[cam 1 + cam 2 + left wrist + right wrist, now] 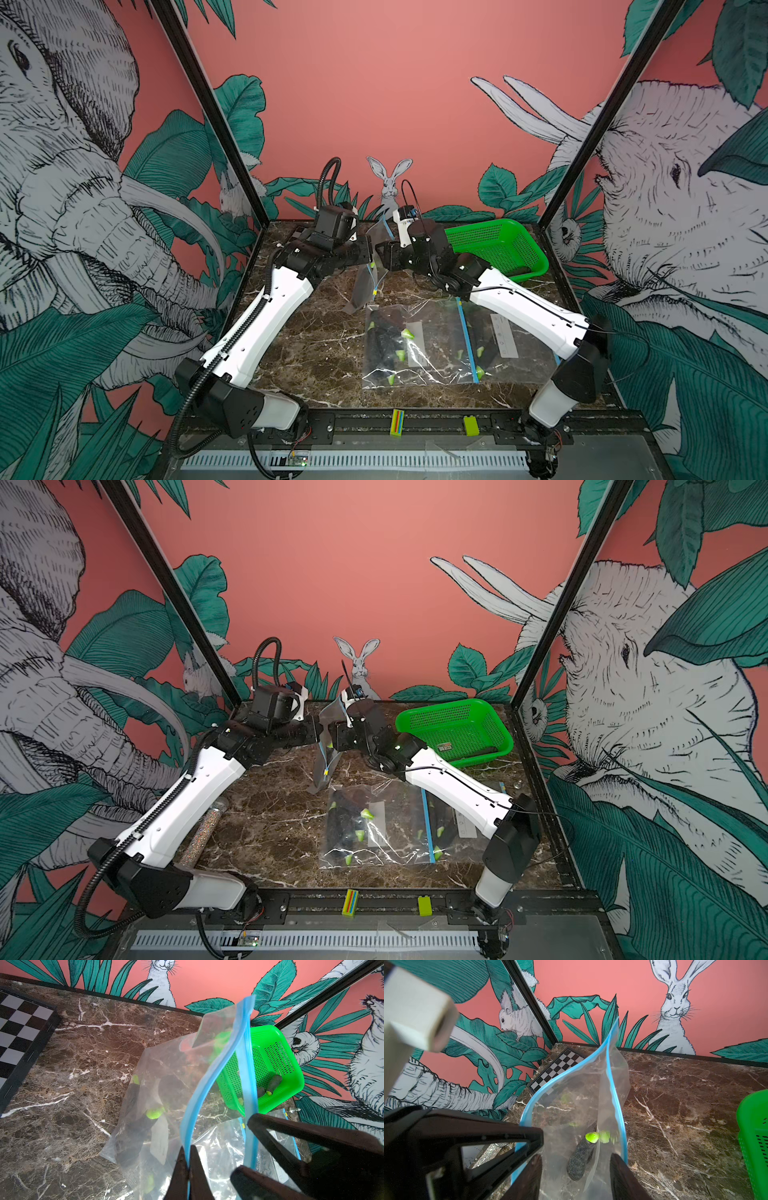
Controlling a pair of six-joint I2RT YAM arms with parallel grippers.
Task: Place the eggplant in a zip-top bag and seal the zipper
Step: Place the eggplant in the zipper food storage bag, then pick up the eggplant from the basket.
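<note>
- Pinching the blue zipper strip (207, 1088) of the zip-top bag (170, 1076), your left gripper (188, 1155) has its jaws pressed flat together on that strip. The left wrist view shows this plainly, while both top views hide the jaws behind the wrist.
- Your right gripper (576, 1156) stands with its jaws spread wide, one on either side of the bag's open mouth, gripping nothing. The right wrist view looks out at a slant between them.
- The eggplant (580, 1159) sits inside the held bag, green cap uppermost, touching neither finger. Only the right wrist view shows it clearly. Through the film, the left wrist view gives you dim dark shapes that cannot be told apart.
- In both top views the bag hangs between the two grippers, just beside the green basket (498, 245), on the basket's left-arm side.
- The left wrist view looks into the basket and shows spare eggplants (274, 1083) lying against its wall. The right wrist view catches only the basket's edge.
- Filled bags (415, 345) lie flat on the table (316, 332), nearer the arm bases than the basket, partly under your right arm.
- A chessboard (20, 1028) appears in both wrist views, beyond the held bag from the basket. The top views hide it behind your left arm.
- In a top view a glittery tube (208, 825) lies well apart from the basket, beside the left arm.
</note>
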